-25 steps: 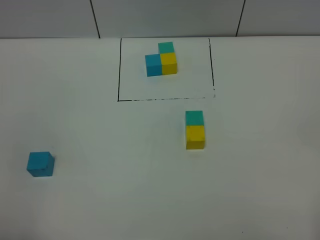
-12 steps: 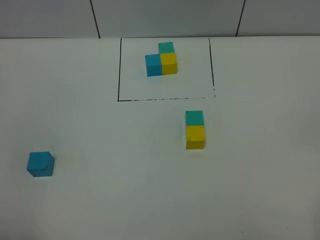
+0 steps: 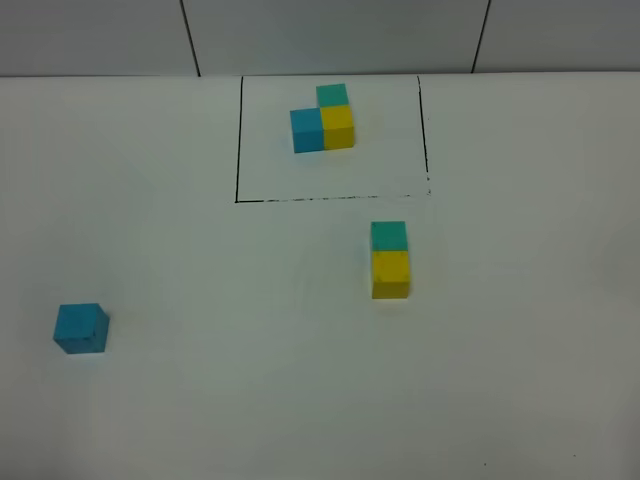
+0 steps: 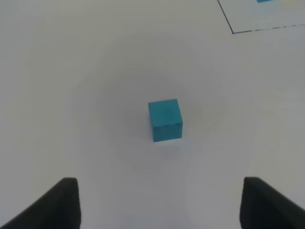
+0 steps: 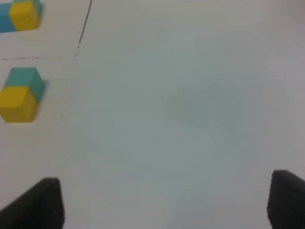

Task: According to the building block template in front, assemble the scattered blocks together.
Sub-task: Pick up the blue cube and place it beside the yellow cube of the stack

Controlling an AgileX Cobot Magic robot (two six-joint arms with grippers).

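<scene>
A small matte sky-blue cube (image 3: pixel 80 328) sits alone at the near left of the white bench (image 3: pixel 200 420), turned slightly askew, well apart from the rest. A teal-green cube (image 3: pixel 389 236) and a yellow cube (image 3: pixel 390 273) touch; the pair's long axis runs near to far, teal at the far end. Beyond them a thin black drawn rectangle (image 3: pixel 238 150) encloses the L-shaped three-cube template (image 3: pixel 323 120): blue beside yellow, teal behind yellow. The left fingers (image 4: pixel 64 202) are spread wide and empty, with the blue cube ahead of them. The right fingers (image 5: pixel 43 202) are spread too, gripping nothing.
</scene>
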